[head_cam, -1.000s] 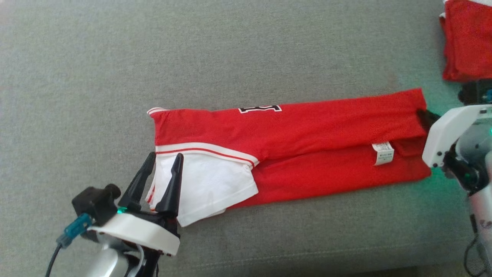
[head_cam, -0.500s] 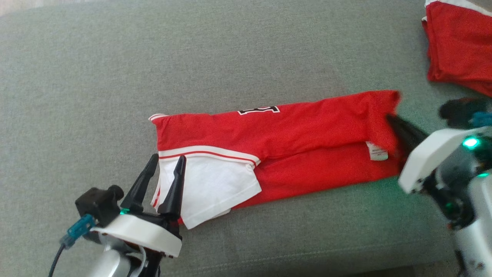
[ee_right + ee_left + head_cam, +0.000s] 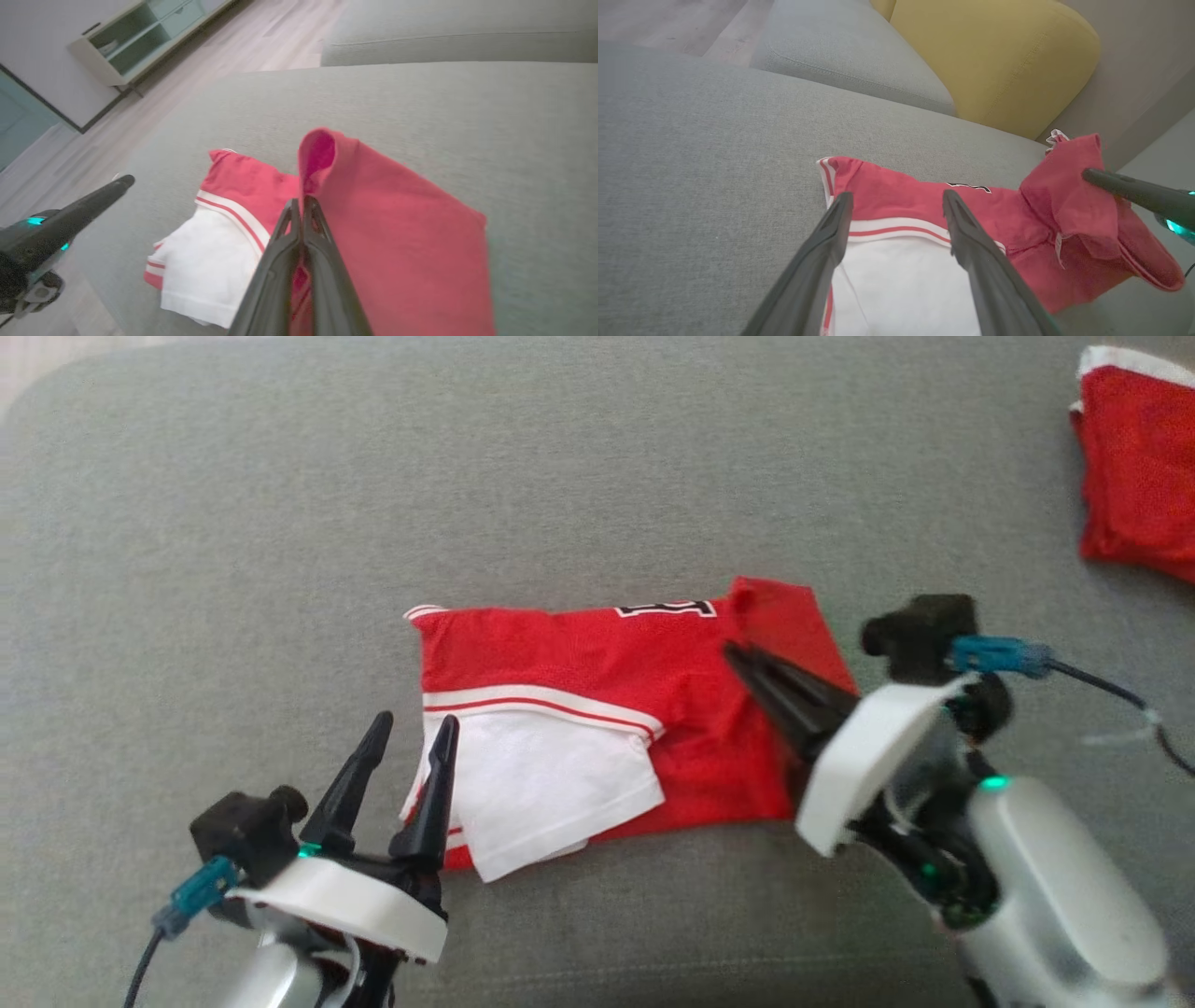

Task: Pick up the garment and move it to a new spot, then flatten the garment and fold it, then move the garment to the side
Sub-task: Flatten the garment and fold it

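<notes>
So the right pincer (image 3: pixel 742 658), pinching the shirt (image 3: pixel 579 653) by its end, has dragged it toward the left pincer (image 3: pixel 416 721). That one's still spread over the sleeve (image 3: pixel 551 784).

A red and white fabric garment (image 3: pixel 597 663) lies at frame centre on a grey woven sofa cushion (image 3: pixel 280 523). The right gripper (image 3: pixel 733 651), entering from the lower right, has both dark fingers pressed together on the garment's red right end, which is folded over toward centre. The left gripper (image 3: pixel 416 721), at lower left, has its fingers spread, tips over the white section's left edge. A folded red cloth (image 3: pixel 1134 467) sits at upper right, well apart.
</notes>
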